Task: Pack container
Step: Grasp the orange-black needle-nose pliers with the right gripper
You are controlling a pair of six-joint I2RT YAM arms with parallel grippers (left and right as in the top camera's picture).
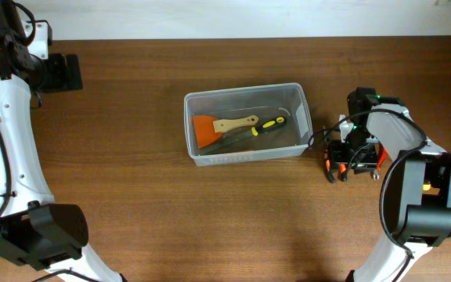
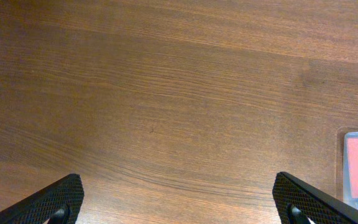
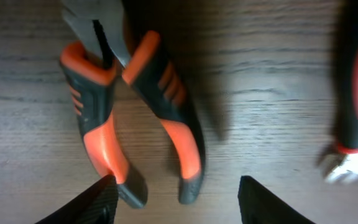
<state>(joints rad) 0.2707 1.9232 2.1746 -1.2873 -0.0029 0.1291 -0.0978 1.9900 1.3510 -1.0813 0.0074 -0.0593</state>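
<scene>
Now the right end effector (image 3: 178, 202) hangs part open over the pliers (image 3: 166, 112). Closing off-centre might pinch one handle, spinning them.

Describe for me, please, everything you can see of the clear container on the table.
The container is a shallow rectangular bin of clear, colourless plastic with rounded corners and a rim. It stands upright near the middle of the wooden table, its long side running left to right, slightly skewed. Inside it lie an orange-bladed scraper with a pale wooden handle and a tool with a yellow and black handle. Nothing else appears to touch it.
</scene>
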